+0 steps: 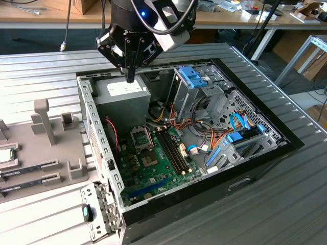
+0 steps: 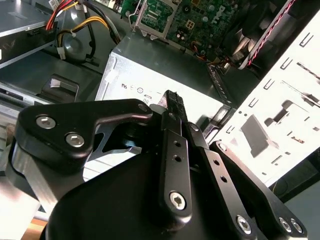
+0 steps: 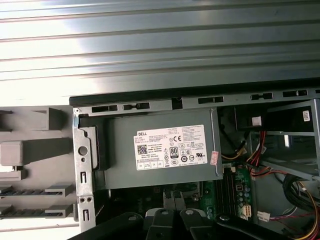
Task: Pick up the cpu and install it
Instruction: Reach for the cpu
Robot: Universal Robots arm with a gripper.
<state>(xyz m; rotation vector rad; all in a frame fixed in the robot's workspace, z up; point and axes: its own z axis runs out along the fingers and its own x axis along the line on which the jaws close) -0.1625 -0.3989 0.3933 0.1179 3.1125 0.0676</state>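
The cpu [image 1: 6,155], a small flat silvery square with a green rim, lies on the grey holder plate [image 1: 56,153] at the exterior view's left edge, partly cut off. My gripper [image 1: 130,76] hangs over the open computer case, fingertips pointing down just above the grey power-supply box [image 1: 122,97], far from the cpu. Its black fingers [image 2: 172,102] stand together with nothing between them. The same box [image 3: 165,150] sits right beyond the fingertips [image 3: 172,197] in the first wrist view. The metal-framed socket [image 1: 140,137] sits on the green motherboard [image 1: 153,163].
The case's perforated side wall [image 1: 97,138] stands between the holder plate and the motherboard. Long thin memory sticks [image 1: 10,176] lie in the plate's slots, and an upright grey post [image 1: 43,120] rises from it. A drive cage [image 1: 196,87] and cable bundles [image 1: 204,140] crowd the case's right half.
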